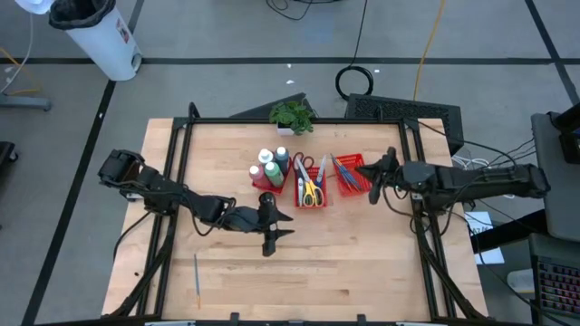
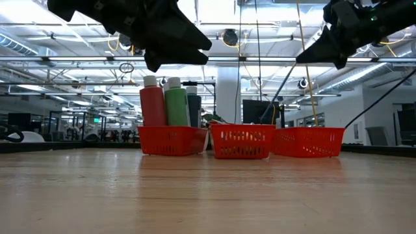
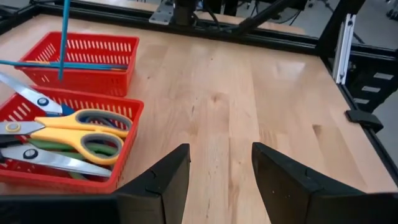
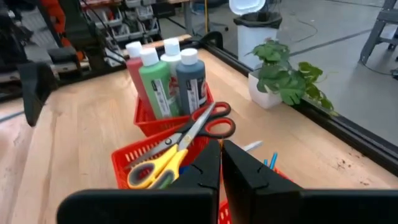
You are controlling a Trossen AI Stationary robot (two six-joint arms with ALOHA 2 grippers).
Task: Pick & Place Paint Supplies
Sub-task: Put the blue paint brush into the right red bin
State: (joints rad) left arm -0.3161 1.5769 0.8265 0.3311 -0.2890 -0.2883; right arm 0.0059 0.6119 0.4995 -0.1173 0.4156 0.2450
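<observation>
My left gripper (image 1: pixel 283 224) sat half open, empty, mid-worktop; right gripper (image 1: pixel 369 181) shut on a blue brush, above the trays (image 1: pixel 349 186). Bottles (image 1: pixel 269 168) and scissors (image 1: pixel 310 188) were binned — one brush (image 1: pixel 197 278) remained near the front-left corner.

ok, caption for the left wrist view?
Left claw open over bare table, yellow scissors in red tray alongside.

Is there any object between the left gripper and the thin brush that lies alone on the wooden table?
Nothing visible stands between them. The left gripper, jaws open and empty, hangs above bare wood; the thin brush lies apart, nearer the table's front left corner.
</observation>
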